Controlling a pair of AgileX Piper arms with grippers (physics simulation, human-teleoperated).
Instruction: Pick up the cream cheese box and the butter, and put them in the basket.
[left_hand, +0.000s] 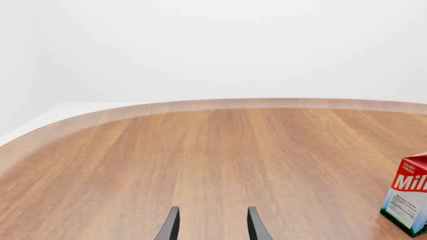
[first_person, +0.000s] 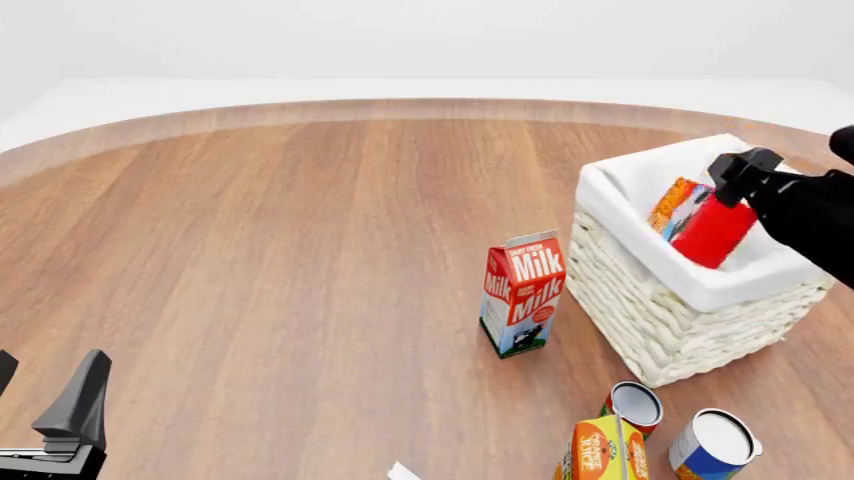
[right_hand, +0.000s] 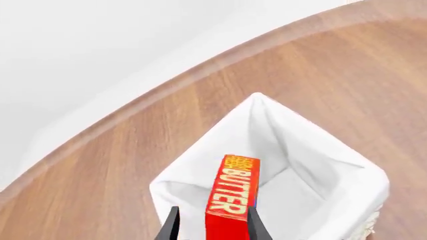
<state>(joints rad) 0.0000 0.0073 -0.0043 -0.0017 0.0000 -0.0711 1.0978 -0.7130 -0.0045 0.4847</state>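
Front view: my right gripper has let go of the butter above the basket, box tilted, lower end inside the lining. Left gripper hangs parted and bare, well off from the basket. Cream cheese box: pale corner at the bottom edge, nearer than the milk carton.

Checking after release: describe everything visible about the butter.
The butter is a red-orange rectangular box with yellow BUTTER lettering and a plain red end. The right gripper is open around it, a finger on each side. It is tilted over the open basket, above the white lining; whether it touches the lining cannot be told.
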